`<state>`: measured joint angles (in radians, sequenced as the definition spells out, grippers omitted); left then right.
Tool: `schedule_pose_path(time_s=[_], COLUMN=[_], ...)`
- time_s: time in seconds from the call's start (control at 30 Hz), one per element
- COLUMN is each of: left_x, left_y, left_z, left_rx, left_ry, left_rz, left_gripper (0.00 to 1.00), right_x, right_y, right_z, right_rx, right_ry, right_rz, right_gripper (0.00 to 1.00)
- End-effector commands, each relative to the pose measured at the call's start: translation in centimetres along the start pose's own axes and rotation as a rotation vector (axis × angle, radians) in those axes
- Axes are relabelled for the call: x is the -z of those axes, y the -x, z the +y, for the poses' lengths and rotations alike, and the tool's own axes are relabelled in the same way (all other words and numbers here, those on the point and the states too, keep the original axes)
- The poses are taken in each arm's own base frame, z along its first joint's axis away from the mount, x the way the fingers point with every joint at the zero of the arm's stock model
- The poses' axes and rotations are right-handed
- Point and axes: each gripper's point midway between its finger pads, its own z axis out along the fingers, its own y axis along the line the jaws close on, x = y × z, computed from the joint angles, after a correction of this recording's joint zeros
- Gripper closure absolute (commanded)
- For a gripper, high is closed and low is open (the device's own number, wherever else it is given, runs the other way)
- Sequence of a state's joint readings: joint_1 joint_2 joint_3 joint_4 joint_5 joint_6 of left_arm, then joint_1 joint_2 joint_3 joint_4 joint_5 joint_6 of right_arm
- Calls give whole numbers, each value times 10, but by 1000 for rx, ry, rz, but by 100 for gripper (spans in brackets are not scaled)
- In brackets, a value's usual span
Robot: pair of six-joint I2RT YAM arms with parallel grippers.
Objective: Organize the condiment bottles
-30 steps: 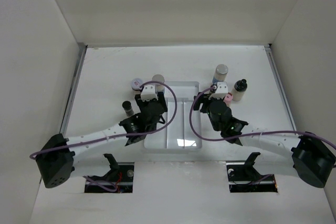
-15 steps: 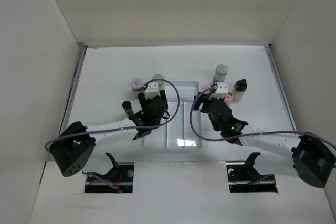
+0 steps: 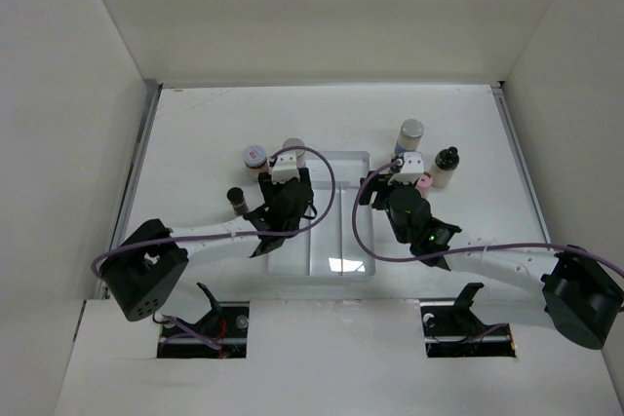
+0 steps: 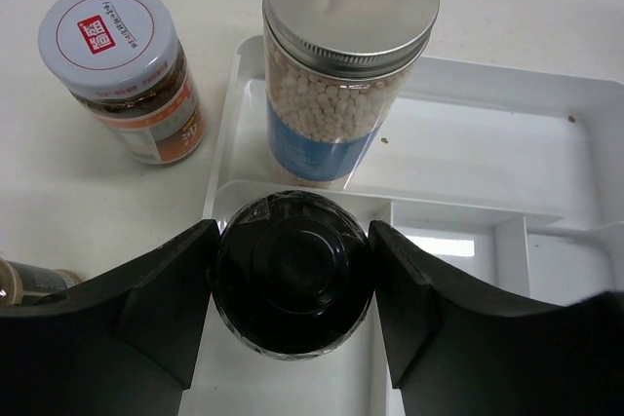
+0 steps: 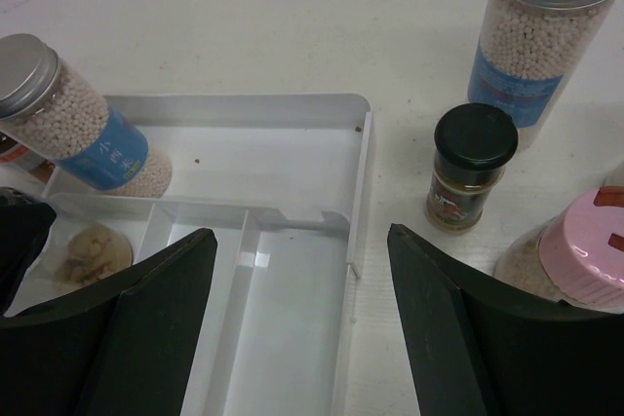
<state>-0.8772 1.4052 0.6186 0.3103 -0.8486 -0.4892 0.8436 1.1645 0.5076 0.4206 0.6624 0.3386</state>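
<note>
Far left, a small dark-capped bottle (image 3: 236,200) stands alone on the tabletop (image 3: 195,133), outside the tray's left wall.

Behind it, a red-and-white-lidded jar (image 4: 122,70) stands upright on the tabletop with brown contents. It is just beside the tray's far left corner and not inside it.

The left claw (image 4: 292,270) is clamped on a black-capped bottle (image 4: 292,289), one finger on each side of the cap. It hangs over the far end of the left long compartment of the white tray (image 5: 283,99). I can't tell whether the bottle's base touches the tray floor.

Just beyond the claw, a silver-capped jar (image 4: 346,56) stands upright at the left end of the tray's far cross compartment. It has a blue label and pale beads inside.

The right claw (image 5: 300,241) is spread wide and grips nothing. It sits over the tray's right wall.

Right of the tray, three stand close together on the tabletop. The tall silver-capped jar (image 5: 546,26) is farthest back. The black-capped shaker (image 5: 473,168) is just in front of it. The pink-capped jar (image 5: 580,250) is nearest, just outside my right finger.
</note>
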Motion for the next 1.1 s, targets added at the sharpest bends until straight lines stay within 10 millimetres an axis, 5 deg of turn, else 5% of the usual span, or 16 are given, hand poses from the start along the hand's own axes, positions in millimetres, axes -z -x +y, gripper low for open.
schedule_pose_path(time_s=[0.0, 0.1, 0.23, 0.43, 0.6, 0.83, 1.07], left_x=[-2, 5, 27, 35, 4, -63, -93], left_y=[30, 42, 73, 102, 111, 103, 81], left_z=[-13, -15, -12, 32, 67, 69, 77], left_rx=[74, 88, 126, 184, 222, 204, 164], left_ry=[-17, -31, -64, -4, 61, 69, 121], left_rz=[-72, -92, -145, -161, -93, 78, 166], left_gripper=[37, 23, 19, 16, 15, 15, 17], right_x=[-1, 0, -1, 0, -1, -2, -2], right_y=[17, 18, 17, 17, 17, 15, 16], right_z=[2, 2, 2, 2, 3, 1, 2], right_rx=[-49, -49, -47, -48, -50, -44, -43], right_ry=[4, 6, 4, 4, 5, 0, 2], right_rz=[-56, -58, -56, -57, -55, -50, -52], right_gripper=[22, 22, 22, 22, 21, 21, 21])
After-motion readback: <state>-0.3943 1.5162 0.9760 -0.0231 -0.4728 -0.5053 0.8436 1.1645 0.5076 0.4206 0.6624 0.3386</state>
